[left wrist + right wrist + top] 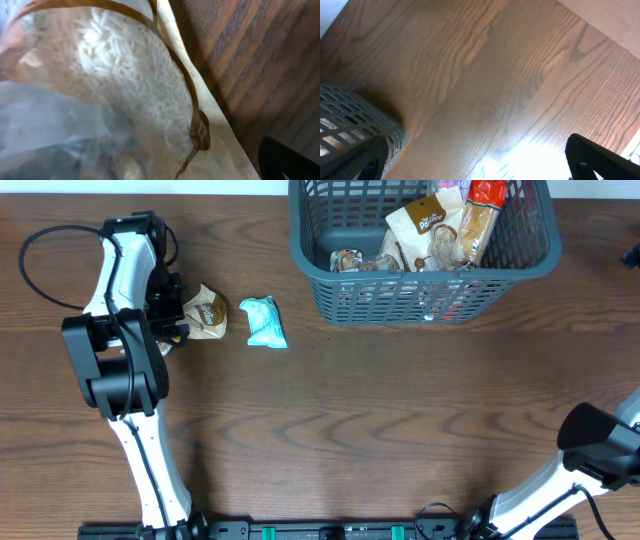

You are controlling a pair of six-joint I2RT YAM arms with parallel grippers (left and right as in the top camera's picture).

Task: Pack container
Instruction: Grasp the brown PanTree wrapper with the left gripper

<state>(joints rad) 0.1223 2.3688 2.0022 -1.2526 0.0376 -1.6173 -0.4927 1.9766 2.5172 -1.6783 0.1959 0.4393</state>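
We see the container (pixel 425 275), a blue-grey plastic basket with slotted lattice walls and a thick rim, at the back of the wood-grain table (pixel 380 430), just right of centre. Crinkled snack packets (pixel 440 230) lie inside it.

At the left, the left gripper (pixel 178 315) is against a tan rice packet (pixel 125 75) whose clear window shows long white grains. Its jaws are open and do not grip the packet. A glossy teal packet (pixel 265 322) lies just right of it.

The right gripper (pixel 472 162) hangs over bare table beside the basket's corner, its dark fingers spread apart.
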